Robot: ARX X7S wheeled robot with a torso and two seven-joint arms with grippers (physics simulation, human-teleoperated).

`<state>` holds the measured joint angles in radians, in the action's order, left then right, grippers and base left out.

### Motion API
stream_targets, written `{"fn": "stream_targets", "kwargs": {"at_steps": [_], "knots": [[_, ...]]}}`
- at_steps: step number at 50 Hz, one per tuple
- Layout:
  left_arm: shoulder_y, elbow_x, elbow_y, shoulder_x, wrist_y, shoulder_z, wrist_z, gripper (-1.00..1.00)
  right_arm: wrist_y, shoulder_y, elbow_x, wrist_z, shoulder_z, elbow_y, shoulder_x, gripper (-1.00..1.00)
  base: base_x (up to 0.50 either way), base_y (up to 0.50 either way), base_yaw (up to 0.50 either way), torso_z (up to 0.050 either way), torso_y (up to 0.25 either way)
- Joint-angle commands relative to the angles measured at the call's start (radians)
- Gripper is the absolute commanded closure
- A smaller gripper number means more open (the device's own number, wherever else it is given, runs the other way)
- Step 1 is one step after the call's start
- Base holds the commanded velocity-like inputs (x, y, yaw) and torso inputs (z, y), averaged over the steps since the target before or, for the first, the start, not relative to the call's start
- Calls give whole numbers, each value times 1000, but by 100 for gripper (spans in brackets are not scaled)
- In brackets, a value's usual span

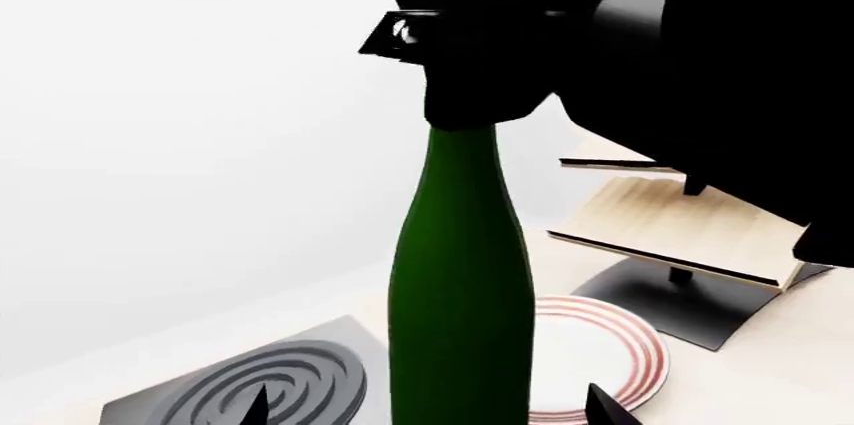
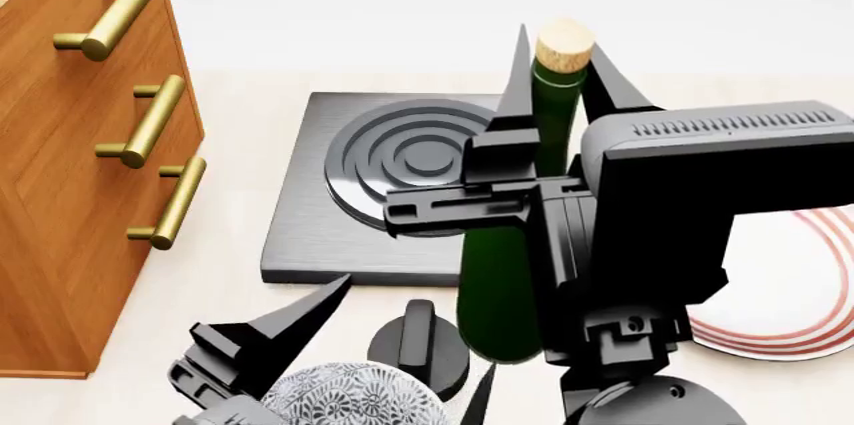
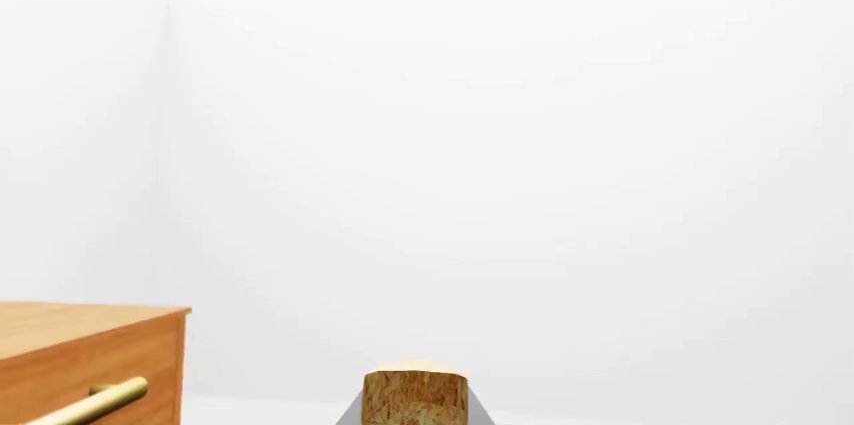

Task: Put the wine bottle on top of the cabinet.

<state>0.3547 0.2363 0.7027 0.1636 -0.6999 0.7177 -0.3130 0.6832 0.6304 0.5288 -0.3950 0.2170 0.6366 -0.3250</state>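
Observation:
The wine bottle [image 2: 501, 285] is dark green with a tan cork and stands upright beside the black ringed burner plate [image 2: 400, 160]. My right gripper [image 2: 561, 80] is shut on its neck just below the cork, one finger on each side. In the right wrist view the cork [image 3: 415, 400] sits between the grey fingers. My left gripper [image 2: 418, 325] is open and low in front of the bottle. In the left wrist view the bottle body [image 1: 461, 285] stands just beyond its open fingertips [image 1: 254, 407]. The orange-brown cabinet [image 2: 67, 195] with brass handles is at the left.
A white plate with red rings [image 2: 787, 295] lies right of the bottle. A patterned bowl [image 2: 350, 397] is under my left gripper. A pale slanted wooden rack [image 1: 681, 225] on a black base stands beyond the plate. The cabinet's top edge shows in the right wrist view [image 3: 80, 320].

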Motion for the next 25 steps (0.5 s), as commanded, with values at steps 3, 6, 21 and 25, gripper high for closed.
{"fn": "stream_targets", "kwargs": {"at_steps": [3, 6, 21, 25], "knots": [[47, 1, -59, -29, 7, 27, 9, -100, 10, 20, -12, 0, -2, 20, -2, 100, 0, 0, 0, 0, 0], [53, -6, -118, -28, 54, 28, 20, -100, 4, 16, -11, 1, -2, 22, -2, 100, 0, 0, 0, 0, 0], [117, -9, -338, -59, 151, 29, 53, -100, -31, -20, -12, 5, -1, 17, -7, 100, 0, 0, 0, 0, 1], [137, -4, -366, -73, 156, 31, 56, -100, -41, -29, -13, 6, -1, 15, -8, 100, 0, 0, 0, 3, 0]]}}
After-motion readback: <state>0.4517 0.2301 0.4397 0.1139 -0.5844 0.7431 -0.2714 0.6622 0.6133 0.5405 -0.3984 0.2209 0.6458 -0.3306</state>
